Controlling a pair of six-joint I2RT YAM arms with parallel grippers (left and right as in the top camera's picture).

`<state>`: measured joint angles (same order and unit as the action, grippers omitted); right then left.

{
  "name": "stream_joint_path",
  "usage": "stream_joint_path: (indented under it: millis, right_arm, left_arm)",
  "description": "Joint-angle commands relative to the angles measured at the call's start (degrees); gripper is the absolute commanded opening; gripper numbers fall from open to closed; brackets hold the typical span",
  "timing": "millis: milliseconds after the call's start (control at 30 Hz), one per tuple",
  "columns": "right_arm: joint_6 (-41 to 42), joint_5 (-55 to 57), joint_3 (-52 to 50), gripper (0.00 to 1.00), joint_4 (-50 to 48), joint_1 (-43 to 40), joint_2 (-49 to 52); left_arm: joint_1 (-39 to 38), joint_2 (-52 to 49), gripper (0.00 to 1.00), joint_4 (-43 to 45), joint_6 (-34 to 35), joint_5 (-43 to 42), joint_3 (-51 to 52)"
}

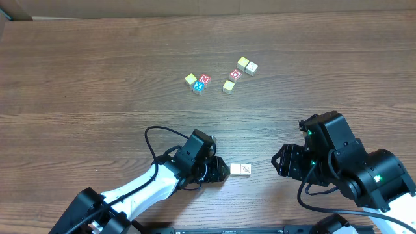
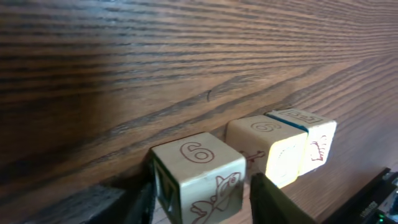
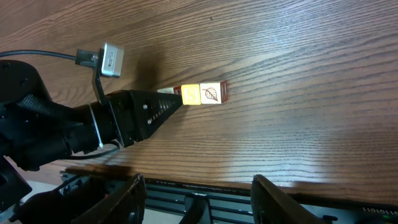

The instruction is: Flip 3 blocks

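Cream-faced blocks (image 1: 240, 169) sit in a close row near the front of the desk (image 1: 97, 65), the end block (image 2: 198, 177) between the left fingers (image 2: 142, 204) (grip unclear), right fingers (image 3: 273, 196) wide and empty; flipping apparently unfinished, count done unknowable.

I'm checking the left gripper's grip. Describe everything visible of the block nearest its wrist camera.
The block is a small pale wooden cube, sitting flat on the table, first in a row of three. Its top bears a thin brown numeral, 6 or 9; one side shows a brown line drawing, another dark green marks. It seems to abut the next block. The left gripper's jaws flank it; contact is unclear.
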<state>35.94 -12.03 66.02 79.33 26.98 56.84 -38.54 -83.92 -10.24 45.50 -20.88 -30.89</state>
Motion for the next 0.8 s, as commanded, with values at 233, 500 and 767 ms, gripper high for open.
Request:
stream_joint_path:
  millis: [233, 500, 767]
  right_arm:
    - [-0.44, -0.04, 1.62, 0.56, -0.09, -0.33, -0.46]
    - [-0.42, -0.07, 1.60, 0.56, -0.09, -0.33, -0.46]
    - [-0.44, -0.04, 1.62, 0.57, -0.11, -0.33, -0.46]
  left_arm:
    - [-0.11, -0.46, 0.50, 0.22, -0.76, 2.01, 0.52]
    - [-0.11, 0.13, 0.55, 0.22, -1.25, 2.21, 0.52]
    - [-0.13, 4.94, 0.63, -1.42, -3.06, 4.96, 0.52]
